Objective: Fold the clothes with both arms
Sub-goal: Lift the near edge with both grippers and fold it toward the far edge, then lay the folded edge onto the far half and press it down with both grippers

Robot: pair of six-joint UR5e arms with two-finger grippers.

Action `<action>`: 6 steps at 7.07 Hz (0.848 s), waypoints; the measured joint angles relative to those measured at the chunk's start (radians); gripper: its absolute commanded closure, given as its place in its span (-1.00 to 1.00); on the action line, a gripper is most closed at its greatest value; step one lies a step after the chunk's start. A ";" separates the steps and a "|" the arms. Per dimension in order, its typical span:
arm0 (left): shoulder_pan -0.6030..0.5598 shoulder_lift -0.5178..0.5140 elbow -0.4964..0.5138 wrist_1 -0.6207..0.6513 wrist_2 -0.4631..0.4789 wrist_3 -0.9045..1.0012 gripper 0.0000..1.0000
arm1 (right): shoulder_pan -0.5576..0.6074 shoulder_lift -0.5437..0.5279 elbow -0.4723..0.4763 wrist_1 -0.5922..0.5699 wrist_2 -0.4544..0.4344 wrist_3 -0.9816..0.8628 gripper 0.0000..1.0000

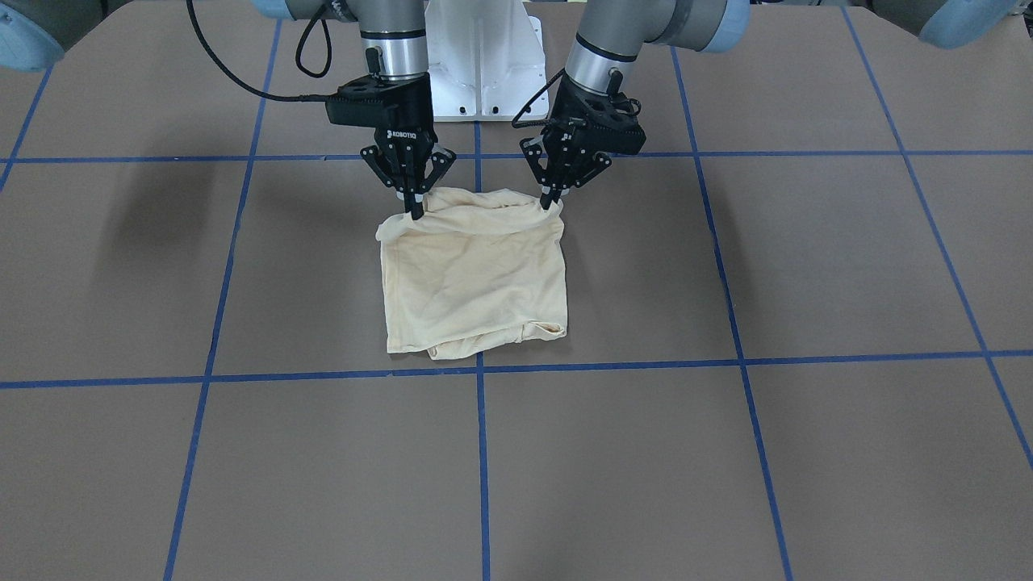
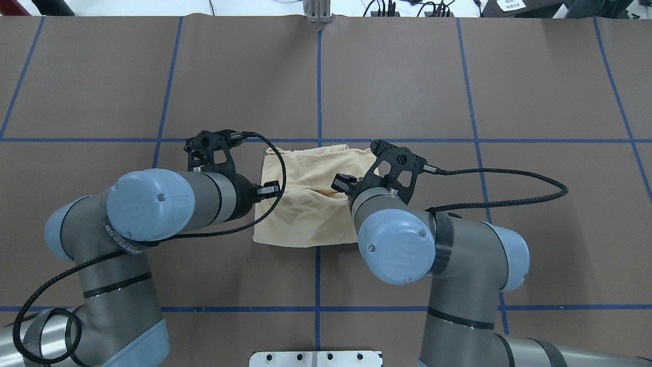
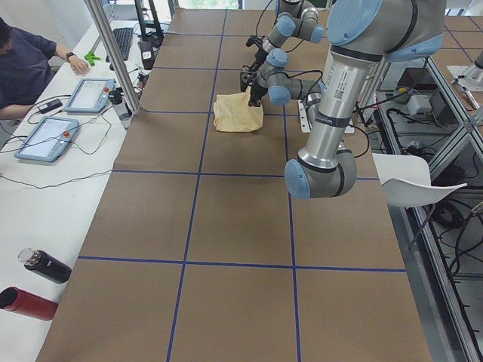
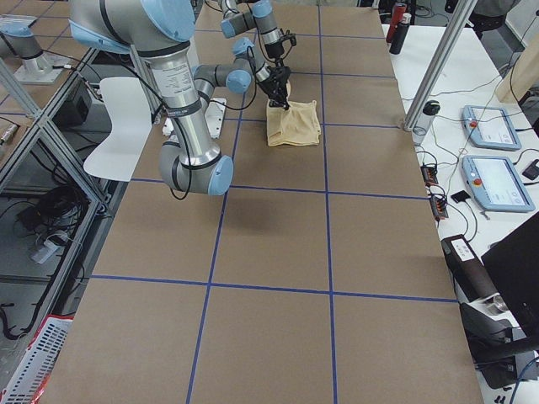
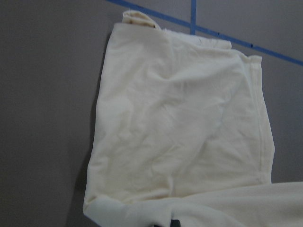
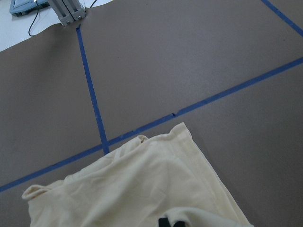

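The cream-yellow T-shirt lies folded into a rough square at the table's middle, with no print showing. My left gripper is shut on the corner of its robot-side edge at the front-facing view's right. My right gripper is shut on the other robot-side corner. Both corners are lifted well up and the edge between them curls over. In the overhead view the shirt lies between both wrists, which hide the fingers. Each wrist view shows the shirt spread below.
The white pedestal stands behind the grippers. Blue tape lines grid the brown table. A metal post stands at the far edge. An operator, tablets and bottles are on the side bench.
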 measured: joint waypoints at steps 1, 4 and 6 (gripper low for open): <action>-0.026 -0.013 0.040 -0.001 0.002 0.027 1.00 | 0.033 0.023 -0.076 0.050 0.011 -0.020 1.00; -0.059 -0.092 0.196 -0.010 0.039 0.070 1.00 | 0.097 0.100 -0.265 0.130 0.041 -0.058 1.00; -0.069 -0.139 0.269 -0.021 0.046 0.084 1.00 | 0.106 0.131 -0.321 0.144 0.044 -0.068 1.00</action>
